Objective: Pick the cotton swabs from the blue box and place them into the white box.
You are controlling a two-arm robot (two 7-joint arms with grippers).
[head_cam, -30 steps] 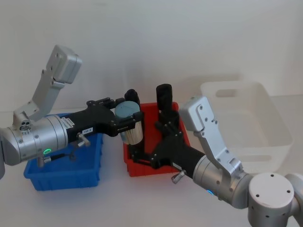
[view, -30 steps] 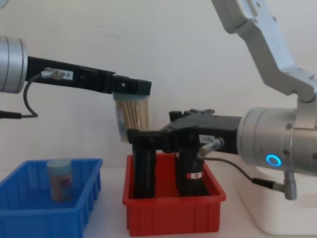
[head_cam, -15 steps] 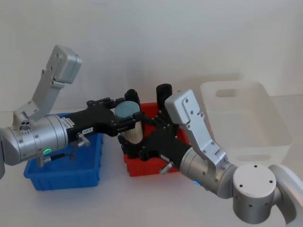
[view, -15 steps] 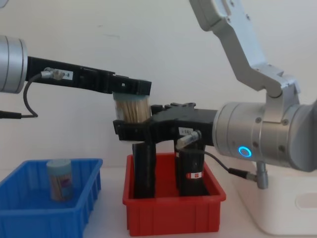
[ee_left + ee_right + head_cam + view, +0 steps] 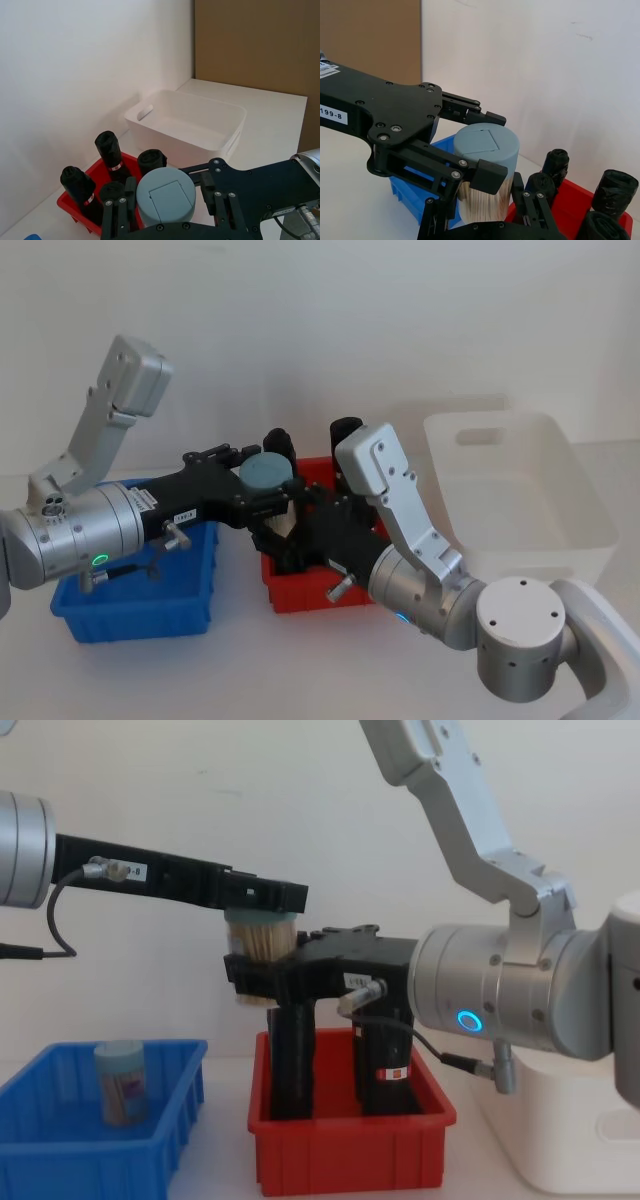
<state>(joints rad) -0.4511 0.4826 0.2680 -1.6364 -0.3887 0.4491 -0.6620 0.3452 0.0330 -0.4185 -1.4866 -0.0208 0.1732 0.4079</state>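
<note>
One cotton swab jar hangs in the air above the gap between the blue box and the red bin. My left gripper is opening around its pale blue-grey cap. My right gripper has come in from the right, and its fingers have just closed on the jar's stick-filled body, just below the left gripper. A second jar stands upright in the blue box. The white box sits at the far right.
A red bin with several tall black rolls stands directly under and behind the two grippers. The right arm's elbow rises between the red bin and the white box. A white wall lies close behind.
My right gripper has risen from among the black rolls and slid left and its fingers have closed on the held jar. The left gripper and the jar have barely moved.
</note>
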